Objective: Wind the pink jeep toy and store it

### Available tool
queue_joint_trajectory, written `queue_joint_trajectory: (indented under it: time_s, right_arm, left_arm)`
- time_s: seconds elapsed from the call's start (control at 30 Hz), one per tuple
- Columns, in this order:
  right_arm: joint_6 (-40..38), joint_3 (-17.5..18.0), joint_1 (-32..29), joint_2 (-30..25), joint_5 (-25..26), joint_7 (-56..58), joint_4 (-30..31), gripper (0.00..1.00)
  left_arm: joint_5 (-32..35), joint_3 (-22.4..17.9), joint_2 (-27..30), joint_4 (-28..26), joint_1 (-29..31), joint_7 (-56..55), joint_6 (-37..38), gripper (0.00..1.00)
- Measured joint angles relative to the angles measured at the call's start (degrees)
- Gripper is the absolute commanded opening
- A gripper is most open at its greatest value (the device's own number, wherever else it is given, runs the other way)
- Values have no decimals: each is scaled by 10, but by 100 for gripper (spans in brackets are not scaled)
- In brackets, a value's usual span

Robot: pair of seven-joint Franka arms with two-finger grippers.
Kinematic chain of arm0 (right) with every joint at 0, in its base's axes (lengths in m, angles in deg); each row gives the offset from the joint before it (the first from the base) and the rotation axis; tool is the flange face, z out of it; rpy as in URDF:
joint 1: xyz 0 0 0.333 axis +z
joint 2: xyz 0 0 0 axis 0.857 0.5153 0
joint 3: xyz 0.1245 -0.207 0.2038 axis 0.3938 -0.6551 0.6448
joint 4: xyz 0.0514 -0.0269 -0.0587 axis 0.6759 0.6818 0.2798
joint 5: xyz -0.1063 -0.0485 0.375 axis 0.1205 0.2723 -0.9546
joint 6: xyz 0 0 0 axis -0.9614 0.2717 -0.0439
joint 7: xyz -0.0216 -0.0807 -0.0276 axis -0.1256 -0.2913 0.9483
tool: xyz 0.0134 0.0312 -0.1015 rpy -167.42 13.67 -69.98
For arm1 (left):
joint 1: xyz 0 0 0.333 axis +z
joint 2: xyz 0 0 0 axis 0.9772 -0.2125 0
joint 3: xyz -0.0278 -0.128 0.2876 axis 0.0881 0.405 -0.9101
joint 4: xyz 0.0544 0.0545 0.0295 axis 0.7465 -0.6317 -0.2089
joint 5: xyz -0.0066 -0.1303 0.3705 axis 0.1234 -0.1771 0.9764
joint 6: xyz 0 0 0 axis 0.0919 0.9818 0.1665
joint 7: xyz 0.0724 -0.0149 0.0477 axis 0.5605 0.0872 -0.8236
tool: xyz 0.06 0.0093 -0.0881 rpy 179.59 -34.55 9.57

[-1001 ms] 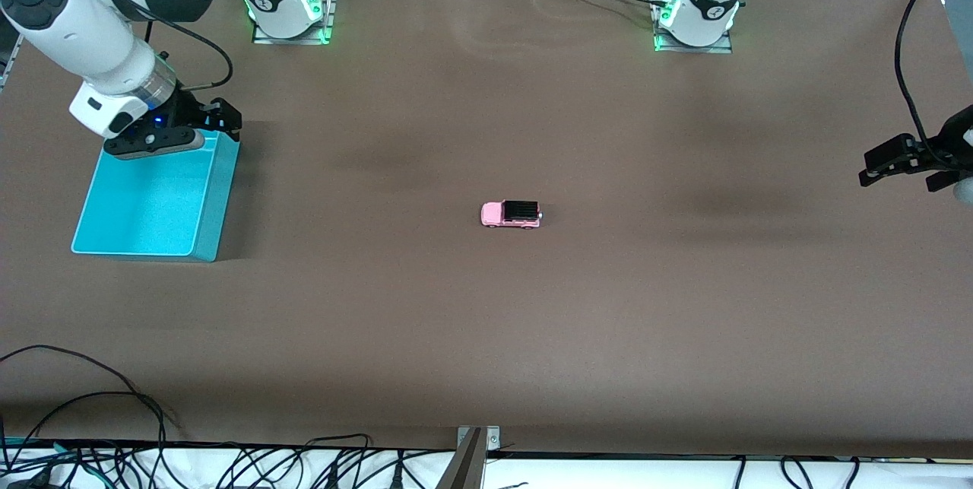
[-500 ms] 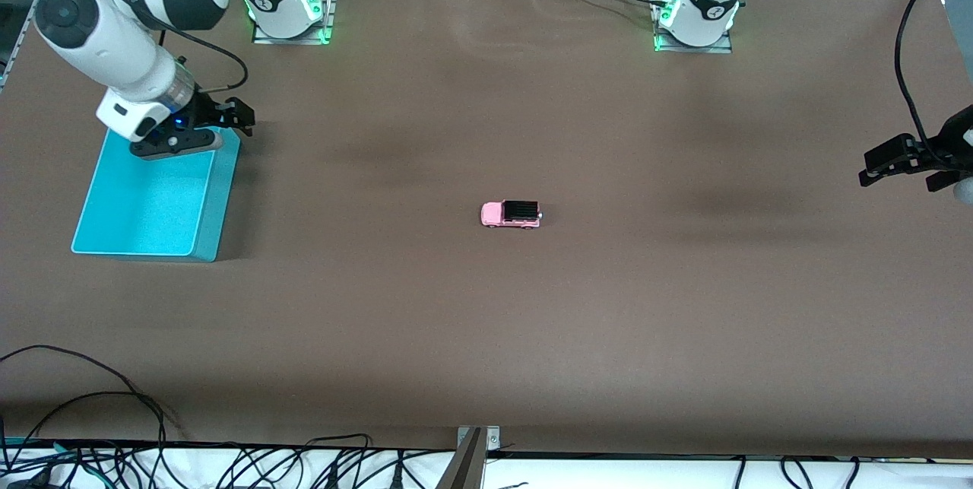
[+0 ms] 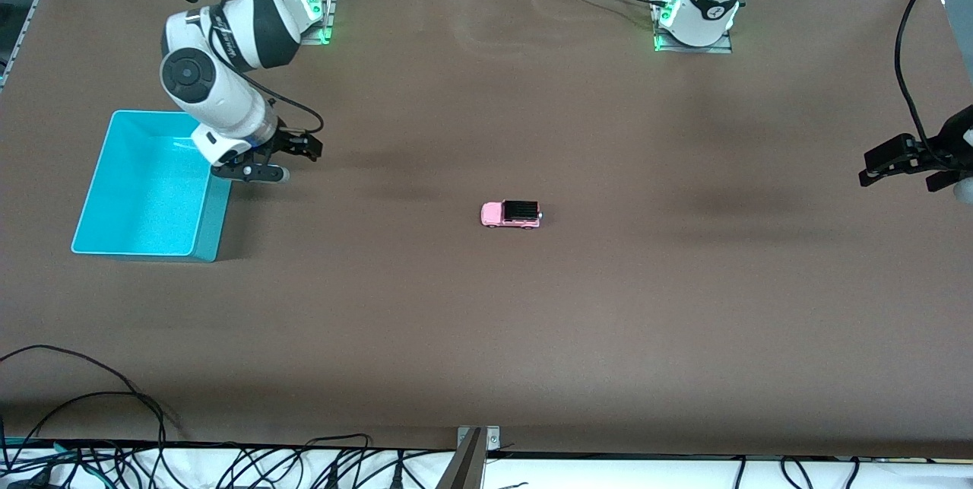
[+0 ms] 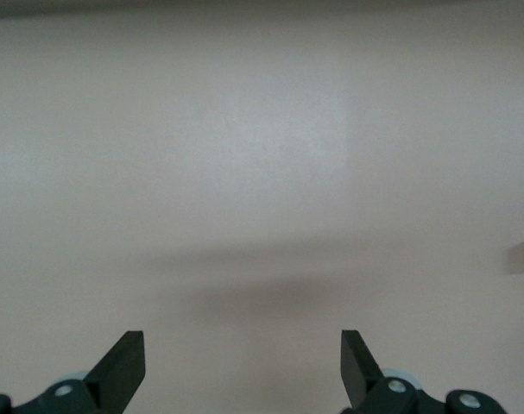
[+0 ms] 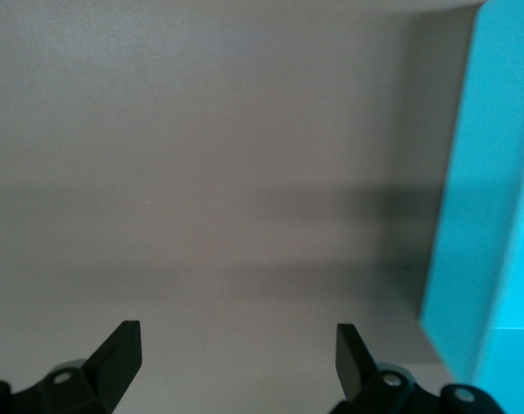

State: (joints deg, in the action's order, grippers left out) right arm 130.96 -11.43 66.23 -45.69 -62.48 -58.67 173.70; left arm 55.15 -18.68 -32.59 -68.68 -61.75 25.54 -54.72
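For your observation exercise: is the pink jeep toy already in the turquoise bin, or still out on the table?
Out. The pink jeep toy sits on its wheels on the bare table mid-table, apart from the turquoise bin, which holds nothing.

place: robotics lab | evidence: bolted arm bases, loose cables

even overhead light, front view sharp. soft diffuse shadows on the brown counter, darker beside the teal bin. green glow at arm bases. both wrist views washed-out, pale, slightly soft.
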Motion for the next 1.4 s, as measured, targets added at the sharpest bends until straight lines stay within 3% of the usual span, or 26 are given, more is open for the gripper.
queue_joint_trajectory:
  time_s: [0.53, 0.87, 1.1, 1.4]
  right_arm:
    - [94, 2, 110, 103, -15, -357, -30, 100]
    - [79, 2, 158, 181, -16, -594, -148, 100]
    - [33, 0, 164, 245, -16, -672, -247, 100]
    - [25, 0, 191, 271, -16, -784, -299, 100]
  left_arm:
    - [0, 0, 0, 0, 0, 0, 0, 100]
    - [0, 0, 0, 0, 0, 0, 0, 100]
    - [0, 0, 0, 0, 0, 0, 0, 100]
    - [0, 0, 0, 0, 0, 0, 0, 100]
